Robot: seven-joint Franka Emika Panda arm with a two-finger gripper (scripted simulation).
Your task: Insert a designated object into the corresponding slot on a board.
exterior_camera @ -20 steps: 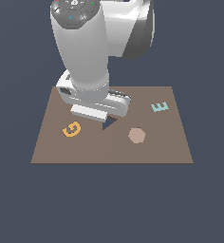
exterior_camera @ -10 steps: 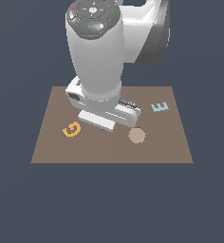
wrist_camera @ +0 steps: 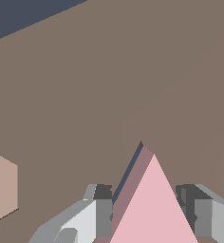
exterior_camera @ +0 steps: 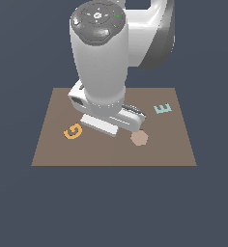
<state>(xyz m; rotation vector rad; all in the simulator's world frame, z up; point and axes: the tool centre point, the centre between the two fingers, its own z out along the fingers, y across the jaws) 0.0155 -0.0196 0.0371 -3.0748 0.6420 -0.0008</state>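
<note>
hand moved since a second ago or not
Yes. The hand has shifted toward the exterior view's right, closer to the tan hexagon, which stayed put.

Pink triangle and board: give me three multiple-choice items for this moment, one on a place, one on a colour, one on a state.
1. Where is the pink triangle?
A. Between the gripper fingers
B. Lying next to the letter E
C. On top of the tan hexagon

2. What colour is the letter G on the board?
A. Teal
B. Orange
C. Pink

3. In the exterior view, how does the tan hexagon show?
A. Fully hidden by the arm
B. Lifted off the board
C. Lying flat, its upper edge partly covered by the gripper body

Key: 1 A, the wrist view shows a grey finger on each side of the triangle. 2 B, the G is orange; the letter E is teal. 3 C, most of the hexagon shows flat on the board beside the arm.
</note>
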